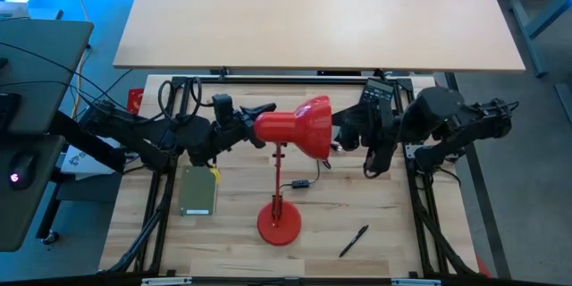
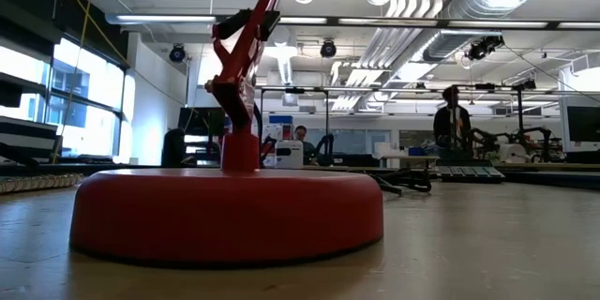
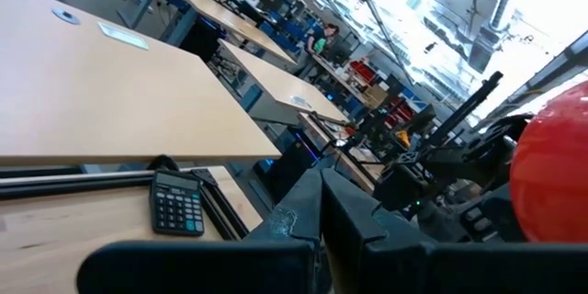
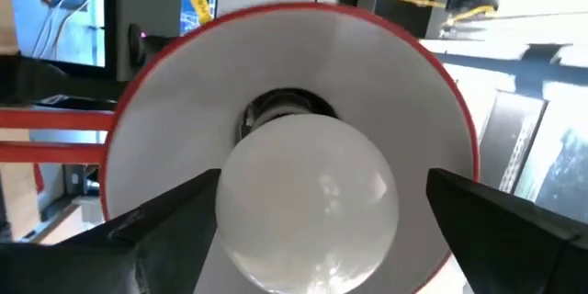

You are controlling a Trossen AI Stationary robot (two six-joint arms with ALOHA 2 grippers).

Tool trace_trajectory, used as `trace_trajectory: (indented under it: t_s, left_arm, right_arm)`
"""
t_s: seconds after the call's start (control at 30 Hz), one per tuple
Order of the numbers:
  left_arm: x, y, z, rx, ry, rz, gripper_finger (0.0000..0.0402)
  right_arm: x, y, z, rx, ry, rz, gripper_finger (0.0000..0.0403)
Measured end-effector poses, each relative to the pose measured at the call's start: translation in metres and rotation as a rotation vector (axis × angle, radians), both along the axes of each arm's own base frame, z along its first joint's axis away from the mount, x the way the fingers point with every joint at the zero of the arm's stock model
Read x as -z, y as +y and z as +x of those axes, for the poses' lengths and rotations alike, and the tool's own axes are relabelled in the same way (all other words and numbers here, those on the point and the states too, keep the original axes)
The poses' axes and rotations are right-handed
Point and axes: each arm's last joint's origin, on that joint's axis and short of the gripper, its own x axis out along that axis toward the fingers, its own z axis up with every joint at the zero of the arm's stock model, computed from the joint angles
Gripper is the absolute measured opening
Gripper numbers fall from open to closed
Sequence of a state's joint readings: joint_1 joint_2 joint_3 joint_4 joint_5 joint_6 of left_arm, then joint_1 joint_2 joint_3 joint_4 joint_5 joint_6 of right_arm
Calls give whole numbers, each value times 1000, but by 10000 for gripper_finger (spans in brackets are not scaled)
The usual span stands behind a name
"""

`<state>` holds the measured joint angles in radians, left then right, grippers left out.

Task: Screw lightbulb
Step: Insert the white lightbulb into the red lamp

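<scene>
While seated, smooth round lightbulb [image 4: 308,193] fills flared shade [image 4: 404,83].

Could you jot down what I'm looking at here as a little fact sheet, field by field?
Setting: wooden table with two dark robot arms
Lamp: red lamp standing mid-table, shade tipped sideways toward the right arm
Bulb: white bulb sitting in the shade's socket
Right tool: right tool at the shade's mouth, fingers open either side of the bulb, not touching
Left tool: left tool shut, at the back of the shade
Other items: pen, calculator, green notebook
Background: people in the room behind
</scene>
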<state>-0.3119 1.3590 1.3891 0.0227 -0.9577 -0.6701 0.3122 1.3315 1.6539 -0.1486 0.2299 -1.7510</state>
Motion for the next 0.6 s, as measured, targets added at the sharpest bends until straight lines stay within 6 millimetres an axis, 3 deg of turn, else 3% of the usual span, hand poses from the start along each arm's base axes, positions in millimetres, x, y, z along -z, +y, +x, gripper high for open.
trace_trajectory:
  t_s: [0.6]
  left_arm:
    - [-1, -1, -1, 13, -2, 0, 0]
  right_arm:
    - [5, 4, -9, -16, 94, 183, 375]
